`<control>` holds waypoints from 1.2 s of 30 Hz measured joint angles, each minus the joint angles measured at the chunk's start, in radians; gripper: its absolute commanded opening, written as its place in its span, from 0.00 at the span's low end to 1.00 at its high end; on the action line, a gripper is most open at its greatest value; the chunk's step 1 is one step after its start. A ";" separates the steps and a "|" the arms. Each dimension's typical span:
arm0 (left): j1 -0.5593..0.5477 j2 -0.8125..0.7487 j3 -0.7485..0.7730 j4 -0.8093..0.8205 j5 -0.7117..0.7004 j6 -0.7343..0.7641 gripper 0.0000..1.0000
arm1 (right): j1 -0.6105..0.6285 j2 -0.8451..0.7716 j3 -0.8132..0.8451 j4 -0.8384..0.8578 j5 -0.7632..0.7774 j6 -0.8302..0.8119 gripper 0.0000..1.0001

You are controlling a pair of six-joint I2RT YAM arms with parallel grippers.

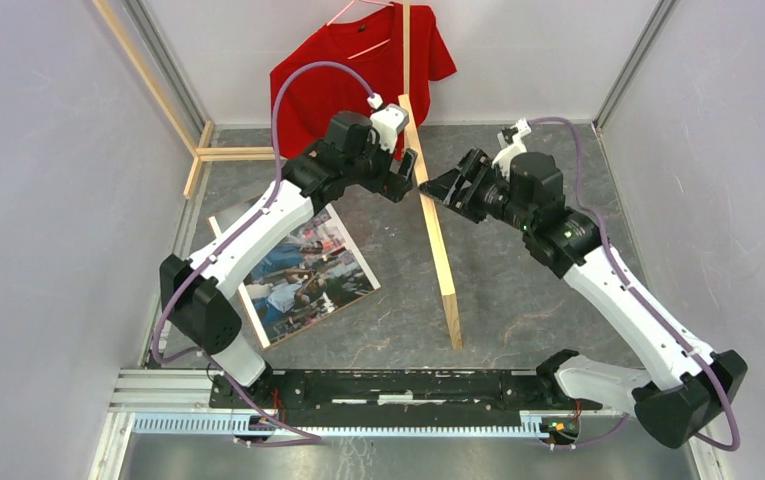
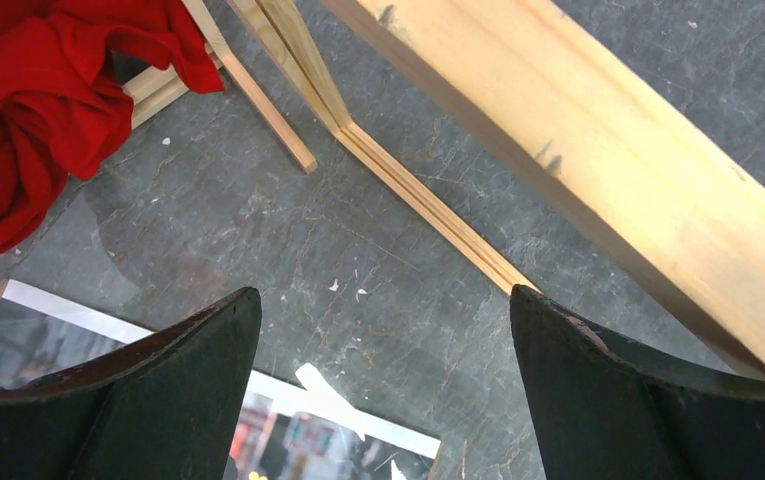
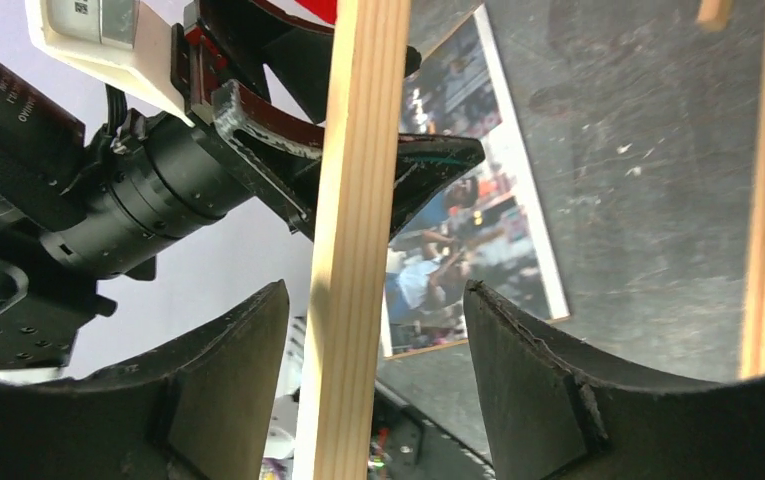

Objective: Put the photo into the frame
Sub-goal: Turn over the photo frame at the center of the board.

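A wooden frame stands on edge on the grey worktop [image 1: 518, 310], its top bar running from the back toward the near edge. The left pincer [image 2: 383, 300] is spread wide and holds nothing, hanging over bare worktop just left of the frame. The right pincer [image 3: 376, 292] straddles the top bar from the other side with its jaws released, a gap showing on both sides of the wood. The photo [image 1: 318, 270] lies flat and face up on the worktop, partly under the left arm [image 1: 258, 230] and apart from the frame, with a light wood strip [image 1: 248, 300] along its left edge. A red T-shirt [image 1: 343, 80] hangs at the back wall.
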 measured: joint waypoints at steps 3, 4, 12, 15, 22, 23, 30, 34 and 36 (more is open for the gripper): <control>-0.010 0.024 0.024 0.004 -0.012 0.000 1.00 | -0.020 0.054 0.098 -0.093 -0.021 -0.111 0.69; -0.012 0.030 0.031 0.006 -0.013 0.000 1.00 | -0.024 0.071 0.131 -0.121 -0.025 -0.144 0.68; -0.034 0.092 0.077 0.021 -0.018 0.000 1.00 | -0.031 0.169 0.339 -0.350 -0.015 -0.392 0.57; -0.037 0.111 0.088 0.021 -0.022 0.000 1.00 | -0.031 0.204 0.429 -0.443 0.016 -0.472 0.52; -0.037 0.136 0.102 0.021 -0.035 0.000 1.00 | -0.031 0.261 0.554 -0.582 0.087 -0.612 0.51; -0.037 0.136 0.102 0.022 -0.036 0.000 1.00 | -0.031 0.269 0.565 -0.603 0.093 -0.628 0.51; -0.039 0.157 0.130 0.020 -0.040 0.000 1.00 | -0.031 0.298 0.578 -0.689 0.136 -0.695 0.40; -0.039 0.158 0.131 0.011 -0.050 0.001 1.00 | -0.034 0.290 0.579 -0.706 0.219 -0.706 0.34; -0.039 0.158 0.131 -0.008 -0.063 0.001 1.00 | -0.034 0.282 0.575 -0.711 0.270 -0.727 0.32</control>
